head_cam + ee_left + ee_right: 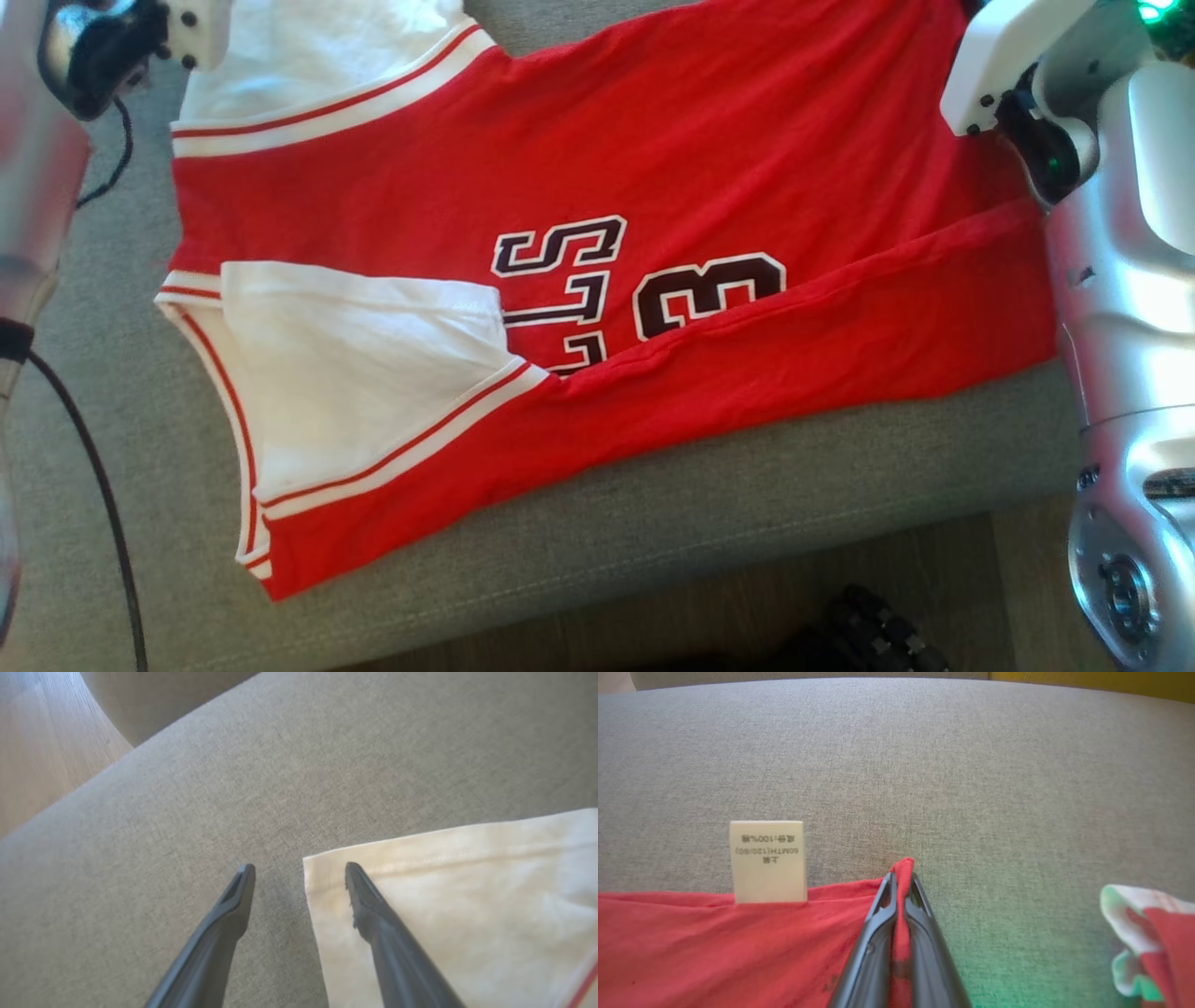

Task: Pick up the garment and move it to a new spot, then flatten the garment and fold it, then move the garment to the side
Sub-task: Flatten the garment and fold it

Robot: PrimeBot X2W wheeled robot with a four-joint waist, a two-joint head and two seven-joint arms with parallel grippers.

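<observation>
Grey upholstered cushion [653, 504] is seen across most of the head view, with wooden floor [943, 579] exposed at 5 o'clock. The garment [653, 168] is spread over the cushion from 9 o'clock to 3 o'clock: a red jersey with white sleeve panels [355, 373] edged in red-and-white striped trim. Dark numerals [709, 294] outlined in white are printed near the centre, and they are partly covered by a band of red cloth folded up along the near edge. The silver right arm [1120, 280] is placed at 3 o'clock, beside the garment's red edge. The left arm [37, 187] is placed at 10 o'clock, with a black cable [93, 485] hanging below it.

In the left wrist view, the left end effector [299, 867] is held spread wide. One finger [233, 905] is set over bare cushion and the other over the corner of the white cloth at 4 o'clock. Whether the cloth is touched cannot be told, and nothing is gripped.

In the right wrist view, the right end effector [901, 877] is pressed together on a raised fold of the red hem, which is pinched between its fingers. A white care label [768, 861] is seen at 9 o'clock of it. A bunched bit of red-and-white cloth [1148, 938] lies at 4 o'clock.
</observation>
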